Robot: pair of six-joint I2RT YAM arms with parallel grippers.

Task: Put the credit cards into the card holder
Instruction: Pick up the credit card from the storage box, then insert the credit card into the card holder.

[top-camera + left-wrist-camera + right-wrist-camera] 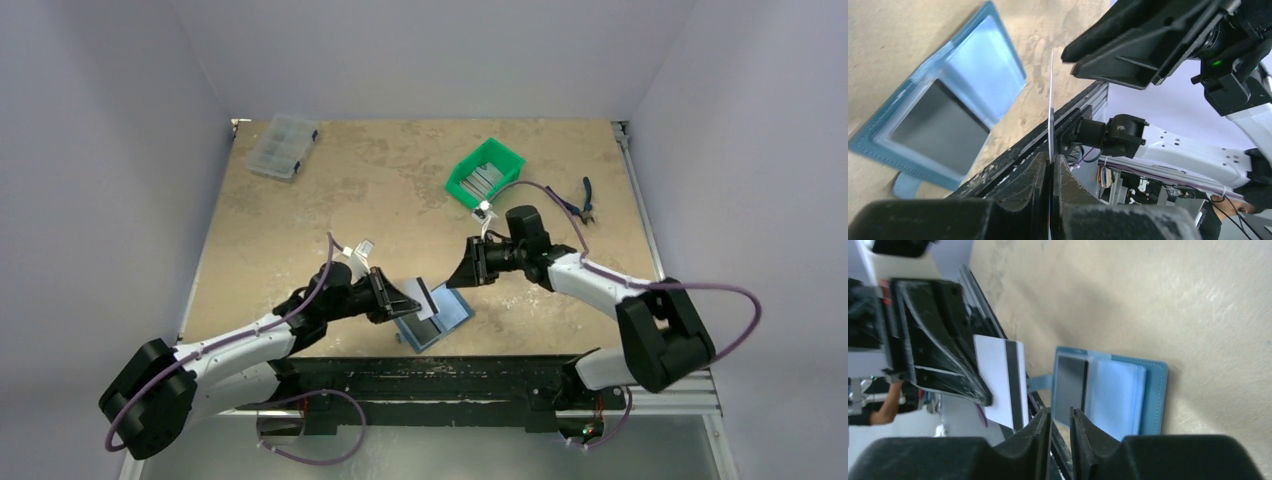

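The card [998,380] is white with a black stripe, the holder [1153,395] teal-blue with pale blue pockets and one dark panel, the bin [460,190] green, the table [380,190] mottled tan.

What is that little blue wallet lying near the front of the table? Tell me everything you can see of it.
The card holder is a small teal-blue folding wallet, leather-like, with a stitched border. It lies opened flat on the table near the front edge. Inside are pale, glossy blue-grey pockets; one shows a dark rectangle, likely a card already inside. A short closing strap sticks out from one side. Nothing but the table appears to touch it.
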